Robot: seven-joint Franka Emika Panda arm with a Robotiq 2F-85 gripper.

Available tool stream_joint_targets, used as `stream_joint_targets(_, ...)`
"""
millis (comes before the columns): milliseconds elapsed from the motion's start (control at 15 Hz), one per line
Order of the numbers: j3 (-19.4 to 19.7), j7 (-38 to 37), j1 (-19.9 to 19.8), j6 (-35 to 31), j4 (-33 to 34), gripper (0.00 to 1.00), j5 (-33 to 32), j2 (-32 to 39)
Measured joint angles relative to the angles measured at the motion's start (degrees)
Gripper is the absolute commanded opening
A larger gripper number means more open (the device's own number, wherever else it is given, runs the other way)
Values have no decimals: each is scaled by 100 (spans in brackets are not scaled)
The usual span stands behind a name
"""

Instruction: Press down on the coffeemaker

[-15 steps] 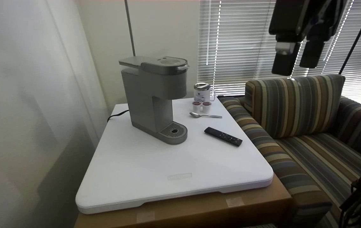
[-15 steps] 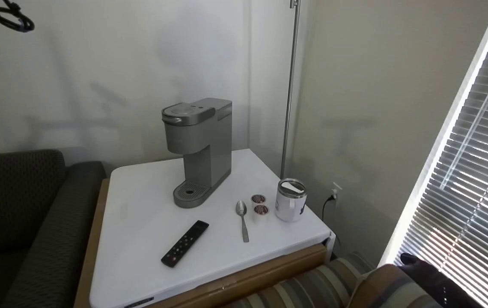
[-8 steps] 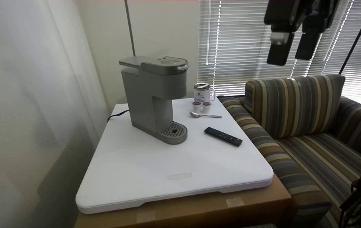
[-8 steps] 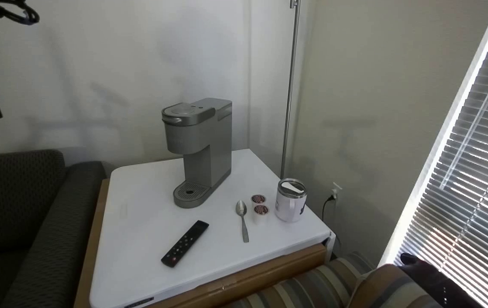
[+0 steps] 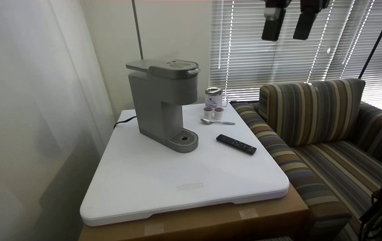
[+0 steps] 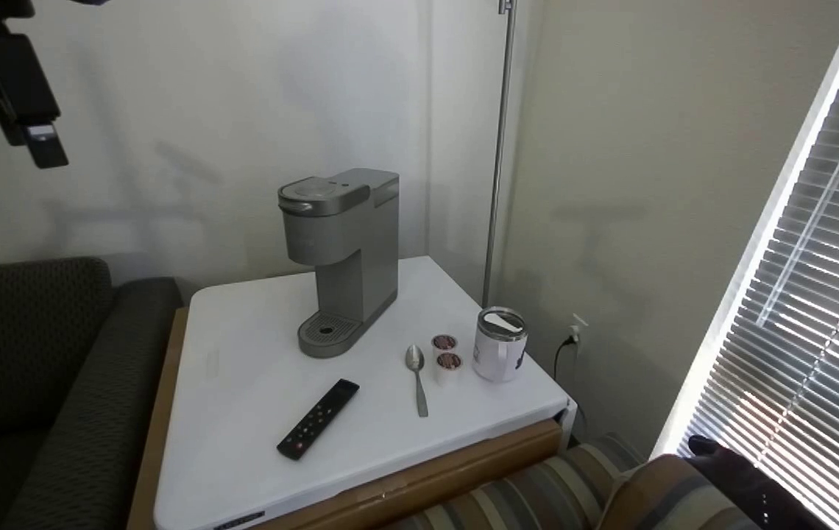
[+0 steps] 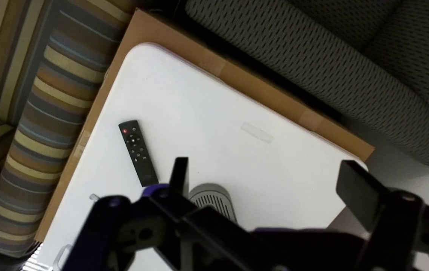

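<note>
The coffeemaker, tall, boxy and grey, stands upright on the white table in both exterior views point(image 5: 157, 97) point(image 6: 379, 250). Its top head overhangs a round drip base, and its lid looks shut. In the wrist view only the slotted drip base point(image 7: 214, 194) shows; the gripper hides the rest. My gripper point(image 5: 285, 36) is in the air, higher than the coffeemaker and well apart from it. It also shows at the upper left in an exterior view point(image 6: 48, 151). In the wrist view the gripper point(image 7: 265, 165) has its two fingers wide apart with nothing between them.
On the white table point(image 5: 137, 180) lie a black remote point(image 5: 236, 144) and a spoon point(image 6: 418, 379). Two small pods point(image 6: 449, 362) and a white mug point(image 6: 499, 357) stand near one corner. A striped armchair point(image 5: 311, 113) and a dark sofa point(image 7: 312, 56) flank the table; walls stand behind the coffeemaker.
My gripper has moved up and toward the coffeemaker's side: leftward in one exterior picture, rightward in the opposite one. The coffeemaker and the other table items have not moved.
</note>
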State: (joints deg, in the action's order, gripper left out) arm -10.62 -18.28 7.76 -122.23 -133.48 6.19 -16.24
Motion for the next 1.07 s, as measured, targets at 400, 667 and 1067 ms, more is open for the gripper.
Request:
stream_joint_targets(400, 119, 124, -69, 56, 763, 100, -375, 580)
stream_joint_targets(667, 116, 117, -52, 54, 816, 100, -375, 609)
stream_joint_targets(1067, 146, 222, -63, -441, 827, 100, -386, 730)
